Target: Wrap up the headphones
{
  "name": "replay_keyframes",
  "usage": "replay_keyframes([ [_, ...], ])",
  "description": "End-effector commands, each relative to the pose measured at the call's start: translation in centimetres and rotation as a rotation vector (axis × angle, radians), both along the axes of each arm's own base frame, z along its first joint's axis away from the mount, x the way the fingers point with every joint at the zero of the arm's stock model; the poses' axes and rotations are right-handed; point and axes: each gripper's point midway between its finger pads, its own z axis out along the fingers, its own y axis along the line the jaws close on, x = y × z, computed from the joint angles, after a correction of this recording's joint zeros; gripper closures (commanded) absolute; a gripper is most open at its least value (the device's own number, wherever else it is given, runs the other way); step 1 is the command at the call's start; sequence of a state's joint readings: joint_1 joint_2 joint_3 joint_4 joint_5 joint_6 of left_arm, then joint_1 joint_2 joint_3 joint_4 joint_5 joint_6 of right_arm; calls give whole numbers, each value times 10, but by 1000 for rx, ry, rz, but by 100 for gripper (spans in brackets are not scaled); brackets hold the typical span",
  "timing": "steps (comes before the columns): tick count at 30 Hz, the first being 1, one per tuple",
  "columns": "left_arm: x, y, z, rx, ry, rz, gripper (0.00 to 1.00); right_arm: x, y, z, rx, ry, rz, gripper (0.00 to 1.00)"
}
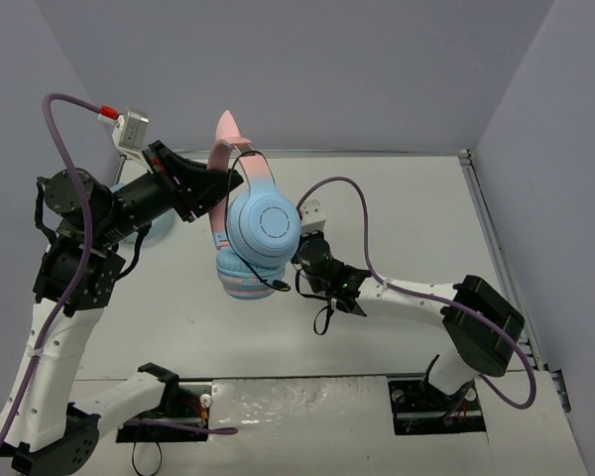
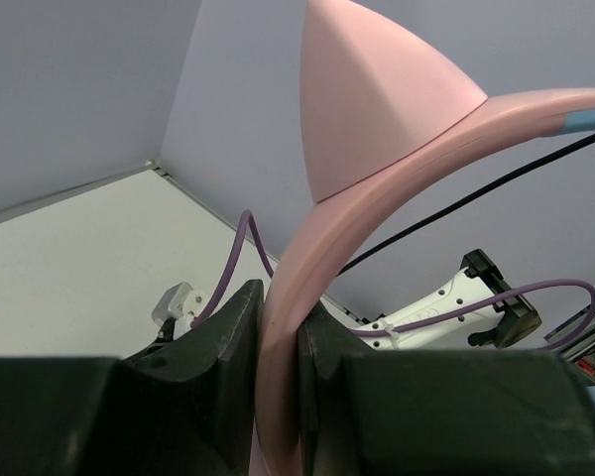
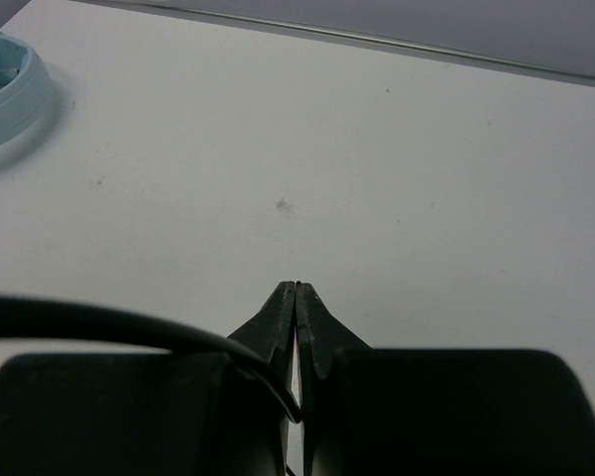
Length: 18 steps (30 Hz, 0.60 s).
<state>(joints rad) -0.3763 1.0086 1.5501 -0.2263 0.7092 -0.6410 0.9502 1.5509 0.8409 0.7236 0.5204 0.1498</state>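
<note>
The headphones [image 1: 263, 223] are held raised above the worktop [image 1: 407, 213], with the pink headband clamped in the left pincer [image 1: 210, 188]. The right pincer [image 1: 300, 256], just beside the lower ear cup, is closed on the thin black cable [image 3: 99, 319].

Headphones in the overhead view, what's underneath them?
Around the headphones, white table shows. The left gripper pinches their pink headband. The table patch directly beneath the ear cups is covered, so whatever lies there cannot be seen.

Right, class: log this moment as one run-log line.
left gripper: shut on headphones at headband | right gripper: shut on cable | headphones: hanging from left gripper
</note>
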Motion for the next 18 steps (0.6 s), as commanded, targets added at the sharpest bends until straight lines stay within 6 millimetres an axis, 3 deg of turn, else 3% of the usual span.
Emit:
replay_keyframes([
  [1,-9,5,52,-108,-138,0,100,-10,10,23,111,-42,-6,100],
  [7,3,2,56,-120,-137,13,100,-35,19,8,96,-8,28,100],
  [18,44,4,49,-142,-102,110,100,-77,21,-16,95,59,49,100],
])
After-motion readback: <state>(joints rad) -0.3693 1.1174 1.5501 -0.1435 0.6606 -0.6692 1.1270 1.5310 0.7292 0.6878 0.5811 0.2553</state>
